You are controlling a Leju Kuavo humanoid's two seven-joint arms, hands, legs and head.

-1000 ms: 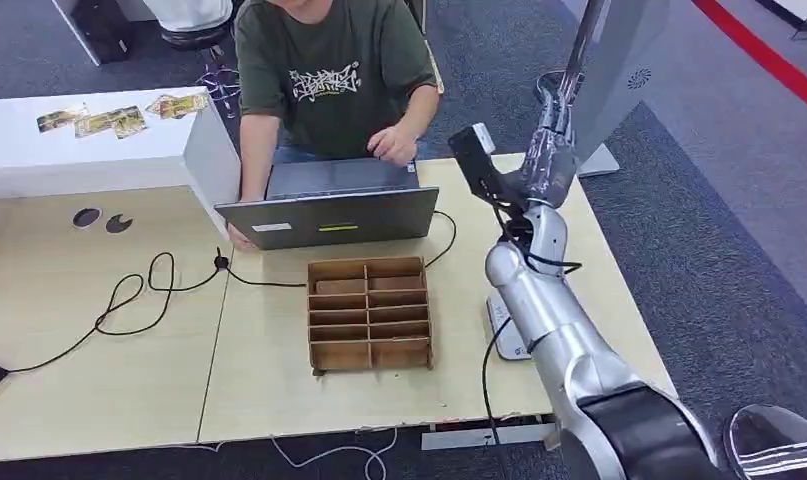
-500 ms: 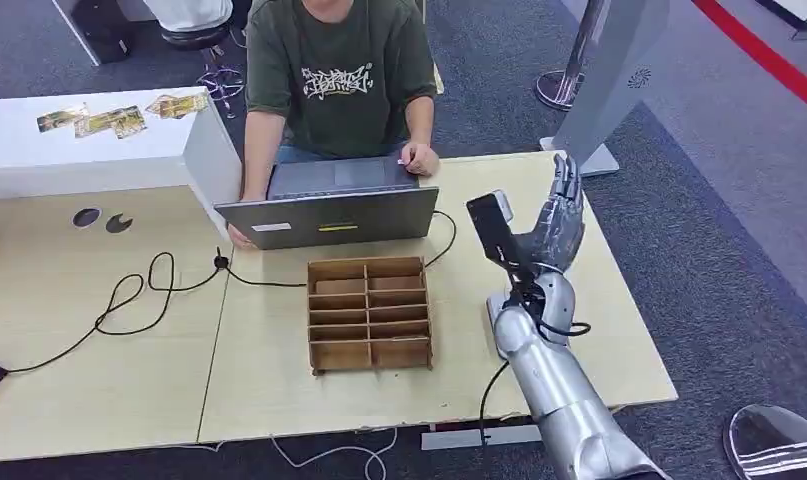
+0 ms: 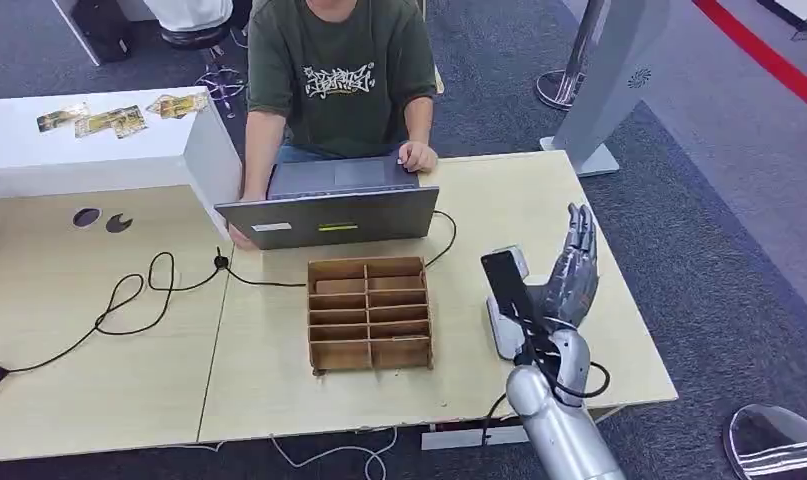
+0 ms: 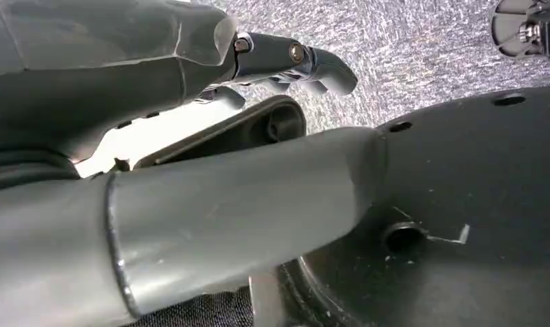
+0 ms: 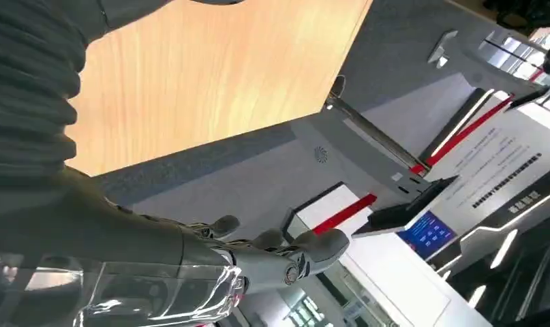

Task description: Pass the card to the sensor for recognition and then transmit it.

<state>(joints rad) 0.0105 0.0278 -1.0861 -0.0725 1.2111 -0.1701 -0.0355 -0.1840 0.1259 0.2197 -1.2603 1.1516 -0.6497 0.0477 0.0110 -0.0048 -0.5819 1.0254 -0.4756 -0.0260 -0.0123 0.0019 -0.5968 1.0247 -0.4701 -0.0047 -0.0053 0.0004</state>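
Right robot hand is held out nearly level to the right of the flat white card sensor, pointing toward the far side of the table, dark fingers stretched straight and slightly apart. I cannot tell whether it grips anything. No card is plainly visible. The open hand is drawing back from its reach over the far side of the table, so my guess is that the handover is already done. The left robot hand hangs low, its hold unclear. Beside the sensor sits a brown wooden compartment tray, and beyond that an open grey laptop where a person in a green shirt works, well placed to have received the card. All of it rests on a pale wood tabletop over grey carpet.
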